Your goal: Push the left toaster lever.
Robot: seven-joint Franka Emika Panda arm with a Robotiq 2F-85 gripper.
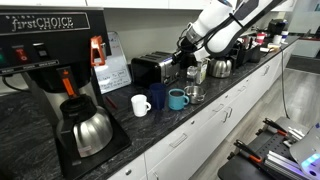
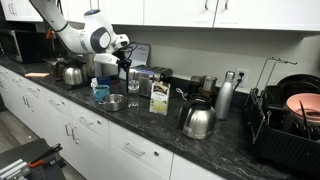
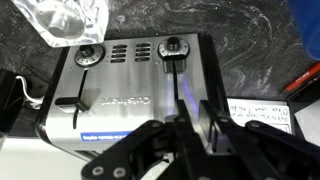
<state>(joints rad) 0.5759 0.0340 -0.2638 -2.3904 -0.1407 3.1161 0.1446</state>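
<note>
Above the dark speckled stone bench (image 3: 250, 50), the white jointed arm (image 2: 85, 38) reaches in from high up in both exterior views. Its elbow is bent and its wrist is turned down over the toaster.

Nearest in the wrist view, the black two-fingered pincer (image 3: 188, 135) has its fingertips slightly apart and grips nothing. It sits just before the low boxy toaster with a black body and brushed chrome panels (image 3: 125, 95), in line with the dark slot under one round knob (image 3: 172, 45). Whether it touches the chrome cannot be told. A black slider (image 3: 67, 104) sits partway down the other slot.

The toaster stands towards the back of the bench, behind a blue mug (image 1: 177, 98) and a white mug (image 1: 141, 104). Beyond the toaster stands a clear drinking glass.
</note>
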